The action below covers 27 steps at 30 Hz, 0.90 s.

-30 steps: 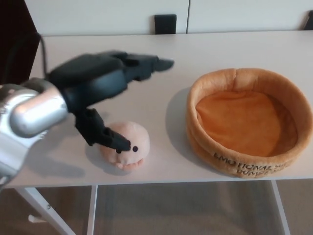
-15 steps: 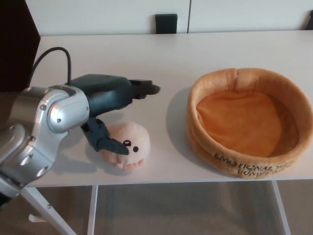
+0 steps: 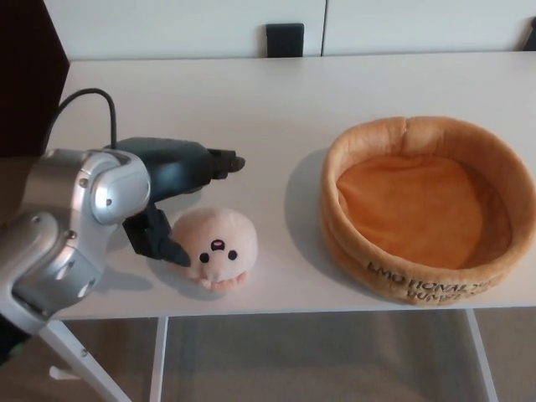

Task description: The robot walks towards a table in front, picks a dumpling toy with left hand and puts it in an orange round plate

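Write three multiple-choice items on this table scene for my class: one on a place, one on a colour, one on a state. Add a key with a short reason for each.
1. Where does the dumpling lie relative to the plate?
A. Inside it
B. On the table, on the plate's left in the picture
C. Behind it

2. What colour is the plate's inside?
A. Orange
B. Blue
C. White

3. What is the left hand doing?
A. Holding the dumpling above the plate
B. Resting inside the plate
C. Open beside the dumpling, which sits on the table

Key:
1 B, bare table shows between dumpling and plate.
2 A, the cushioned bottom is deep orange.
3 C, fingers are spread around the dumpling's left side, not lifting it.
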Tool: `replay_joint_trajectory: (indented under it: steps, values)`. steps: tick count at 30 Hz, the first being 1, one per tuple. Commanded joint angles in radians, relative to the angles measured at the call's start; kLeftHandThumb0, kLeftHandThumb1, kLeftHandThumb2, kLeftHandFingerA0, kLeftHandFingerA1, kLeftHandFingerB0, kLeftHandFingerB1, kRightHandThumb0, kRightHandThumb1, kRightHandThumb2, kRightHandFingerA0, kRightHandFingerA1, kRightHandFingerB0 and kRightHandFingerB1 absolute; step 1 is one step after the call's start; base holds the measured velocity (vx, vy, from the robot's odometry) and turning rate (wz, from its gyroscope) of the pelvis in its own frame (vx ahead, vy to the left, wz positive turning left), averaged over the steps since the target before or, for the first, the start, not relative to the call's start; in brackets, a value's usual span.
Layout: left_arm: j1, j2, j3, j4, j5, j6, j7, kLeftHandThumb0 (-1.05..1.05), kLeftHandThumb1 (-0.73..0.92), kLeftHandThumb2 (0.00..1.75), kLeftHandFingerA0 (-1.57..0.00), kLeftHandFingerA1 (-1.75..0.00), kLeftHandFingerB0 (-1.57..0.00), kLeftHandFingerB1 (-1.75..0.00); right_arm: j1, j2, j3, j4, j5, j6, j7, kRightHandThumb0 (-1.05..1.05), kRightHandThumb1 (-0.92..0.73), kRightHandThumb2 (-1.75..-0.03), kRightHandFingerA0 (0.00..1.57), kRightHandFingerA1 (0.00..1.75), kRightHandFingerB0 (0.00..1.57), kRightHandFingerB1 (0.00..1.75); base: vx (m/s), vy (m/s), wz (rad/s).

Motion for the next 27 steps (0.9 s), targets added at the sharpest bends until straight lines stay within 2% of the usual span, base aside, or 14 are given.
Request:
replay_joint_trajectory:
  steps: [1,6,7,8,9,13,14,17,18,19,24,25,26,27]
  values:
    - [-0.010,-0.026,-0.027,0.029,0.073,0.059,-0.055,-0.72,0.29,0.55,0.00,0.00,0.00,0.00,-0.002,-0.018,0.003,-0.006,-0.004,-0.002,0.011,-0.34,-0.52,-0.56,0.74,0.54,0.41,0.37,0.00,0.000,0.00]
    - [0.001,-0.046,-0.034,0.038,0.098,0.061,-0.056,-0.80,0.30,0.58,0.00,0.00,0.00,0.00,-0.006,-0.015,0.001,-0.008,0.000,0.006,0.010,-0.34,-0.53,-0.56,0.75,0.56,0.41,0.36,0.00,0.000,0.00]
    - [0.006,-0.051,-0.042,0.039,0.111,0.054,-0.052,-0.58,0.41,0.85,0.00,-0.08,0.00,-0.06,-0.003,-0.015,0.007,-0.011,-0.008,0.003,-0.014,-0.37,-0.52,-0.56,0.83,0.58,0.44,0.36,0.00,0.000,0.00]
    - [0.008,-0.053,-0.045,0.040,0.117,0.051,-0.050,-0.58,0.41,0.85,0.00,-0.08,0.00,-0.06,-0.003,-0.015,0.009,-0.012,-0.012,0.003,-0.025,-0.37,-0.52,-0.56,0.83,0.58,0.44,0.36,0.00,0.000,0.00]
    - [0.014,-0.060,-0.050,0.041,0.126,0.053,-0.047,-0.60,0.42,0.85,0.00,-0.05,0.00,-0.04,0.000,-0.017,0.014,-0.018,-0.017,0.011,-0.042,-0.45,-0.41,-0.72,0.82,0.67,0.37,0.45,0.00,0.000,0.00]
    - [0.020,-0.068,-0.048,0.043,0.141,0.053,-0.050,-0.60,0.42,0.85,0.00,-0.05,0.00,-0.04,0.002,-0.018,0.019,-0.022,-0.017,0.015,-0.052,-0.45,-0.41,-0.72,0.82,0.67,0.37,0.45,0.00,0.000,0.00]
    - [0.028,-0.071,-0.066,0.041,0.165,0.054,-0.048,-0.85,0.39,0.54,0.00,0.00,0.00,0.00,-0.006,-0.025,0.037,-0.009,-0.039,0.015,-0.065,-0.38,-0.53,-0.56,0.83,0.66,0.45,0.36,0.00,0.000,0.00]
    - [0.032,-0.075,-0.063,0.041,0.176,0.052,-0.052,-0.85,0.39,0.54,0.00,0.00,0.00,0.00,-0.007,-0.025,0.042,-0.007,-0.039,0.015,-0.068,-0.38,-0.53,-0.56,0.83,0.66,0.45,0.36,0.00,0.000,0.00]
    - [0.041,-0.087,-0.073,0.044,0.186,0.060,-0.049,-0.84,0.34,0.60,0.00,0.00,0.00,0.00,-0.014,-0.029,0.048,0.000,-0.047,0.023,-0.074,-0.38,-0.52,-0.56,0.87,0.88,0.46,0.37,0.00,0.000,0.00]
    - [0.047,-0.093,-0.077,0.046,0.194,0.063,-0.048,-0.83,0.34,0.59,0.00,0.00,0.00,0.00,-0.018,-0.031,0.052,0.003,-0.050,0.025,-0.077,-0.38,-0.53,-0.56,0.86,0.83,0.46,0.37,0.00,0.000,0.00]
    - [0.070,-0.116,-0.083,0.070,0.228,0.050,-0.022,-0.72,0.36,0.52,0.00,0.00,0.00,0.00,-0.019,-0.032,0.053,0.006,-0.048,0.022,-0.078,-0.38,-0.52,-0.56,0.86,0.86,0.46,0.38,0.00,0.000,0.00]
    - [0.075,-0.114,-0.089,0.076,0.245,0.039,-0.009,-0.55,0.36,0.52,0.00,0.00,0.00,0.00,-0.021,-0.029,0.053,0.007,-0.048,0.023,-0.078,-0.38,-0.51,-0.56,0.85,0.84,0.46,0.38,0.00,0.000,0.00]
    - [0.077,-0.114,-0.091,0.079,0.254,0.034,-0.005,-0.55,0.36,0.52,0.00,0.00,0.00,0.00,-0.022,-0.028,0.053,0.007,-0.048,0.024,-0.079,-0.38,-0.51,-0.56,0.85,0.84,0.46,0.38,0.00,0.000,0.00]
    - [0.075,-0.115,-0.097,0.094,0.268,0.027,0.004,-0.39,0.37,0.52,0.00,0.00,0.00,0.00,-0.027,-0.031,0.057,0.005,-0.054,0.021,-0.081,-0.39,-0.53,-0.56,0.86,0.74,0.48,0.37,0.00,0.000,0.00]
